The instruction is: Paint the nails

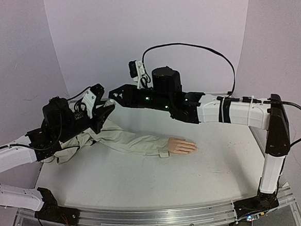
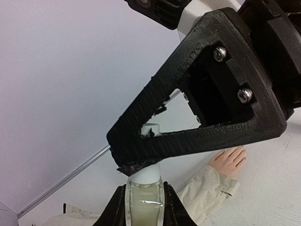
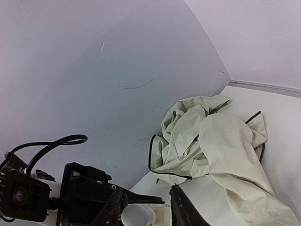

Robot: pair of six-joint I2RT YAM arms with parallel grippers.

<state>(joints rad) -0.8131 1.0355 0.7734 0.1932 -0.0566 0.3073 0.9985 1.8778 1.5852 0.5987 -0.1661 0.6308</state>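
While a small bottle [image 2: 143,213] of pale liquid is clasped between the left fingers [image 2: 144,194], its white cap [image 3: 138,215] is straddled by the right fingers [image 3: 146,205]. Whether the cap is actually pinched cannot be told. Both pairs of fingers are held together in the air, near the crumpled jacket [image 3: 211,141].

The nails [image 1: 193,147] are found well apart from them, lower down and toward the right arm's side. They sit at the tips of a mannequin hand [image 1: 181,145] that is laid flat on the desk [image 1: 145,180] at the end of a sleeve [image 1: 132,141], and they are too small to be made out singly.

The step is judged to be the uncapping, with no nail yet reached. The nails are taken to be hard, smooth and tiny, so only a light stroke is called for. The hand is likely light and backed only by soft cloth, so it may be pushed aside by the brush. If steadying is wanted, the wrist at the cuff is the place to be held. The bottle is probably slick and is best gripped round its body, the cap by its sides.
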